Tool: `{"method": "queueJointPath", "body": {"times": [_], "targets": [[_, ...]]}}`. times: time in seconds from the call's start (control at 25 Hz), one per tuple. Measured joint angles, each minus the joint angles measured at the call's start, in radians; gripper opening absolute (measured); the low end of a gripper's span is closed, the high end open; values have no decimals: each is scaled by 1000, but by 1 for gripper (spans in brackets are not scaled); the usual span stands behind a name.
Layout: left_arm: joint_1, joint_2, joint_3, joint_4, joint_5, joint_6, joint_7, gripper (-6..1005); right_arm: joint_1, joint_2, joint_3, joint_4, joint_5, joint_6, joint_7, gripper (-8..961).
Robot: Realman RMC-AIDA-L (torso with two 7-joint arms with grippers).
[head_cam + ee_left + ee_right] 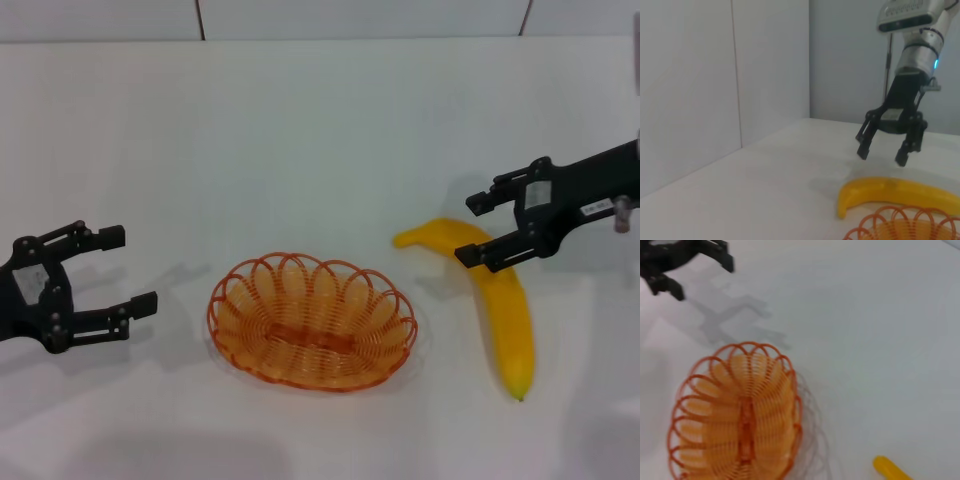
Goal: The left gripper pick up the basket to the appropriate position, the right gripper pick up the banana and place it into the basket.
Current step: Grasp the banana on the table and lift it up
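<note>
Spanning the whole scene: white table (pixel 320 130), wall panels behind it at the far edge.

Basket (pixel 312 320) sits flat on the table, roughly centre-front, nothing in it. Orange looped wire, scalloped rim, long axis running left-right in the head view. The right wrist view shows the same: basket (pixel 737 412) resting on the surface, nothing touching it.

Banana (pixel 495 300) lies on the table to the right of the basket, near but apart. Curved, one end pointing back-left toward the basket, the other toward the front edge. The left wrist view has it just behind the basket rim (pixel 905 225), banana (pixel 895 194) flat on the table.

Right gripper (pixel 482 228) is over the banana's upper end, jaws wide, one finger either side of the fruit's line. Left wrist view shows the right gripper (pixel 885 152) hanging above the banana with a clear gap, not touching.

Left gripper (pixel 128 268) is left of the basket, well apart from it, jaws wide, holding nothing. Also seen far off in the right wrist view (pixel 695 267).
</note>
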Motion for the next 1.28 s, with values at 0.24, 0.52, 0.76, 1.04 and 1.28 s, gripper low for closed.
{"method": "queueJointPath", "body": {"times": [0.24,0.52,0.76,1.04,1.28], "targets": [[0,-1,0,0,2,0,1,902,-20,-3,-8,55,-6,92,-9,790],[4,0,0,0,3,-1,1,902,-64,-2,0,59,2,118,-13,790],[6,0,0,-10,1,-13,0,902,-79,-2,-1,78,1,117,-5,791],[6,1,0,-15,-3,-14,0,902,-79,-5,-1,108,-5,134,2,791],[6,2,0,-15,-4,-14,0,902,-79,-5,-1,111,-13,147,3,792]]}}
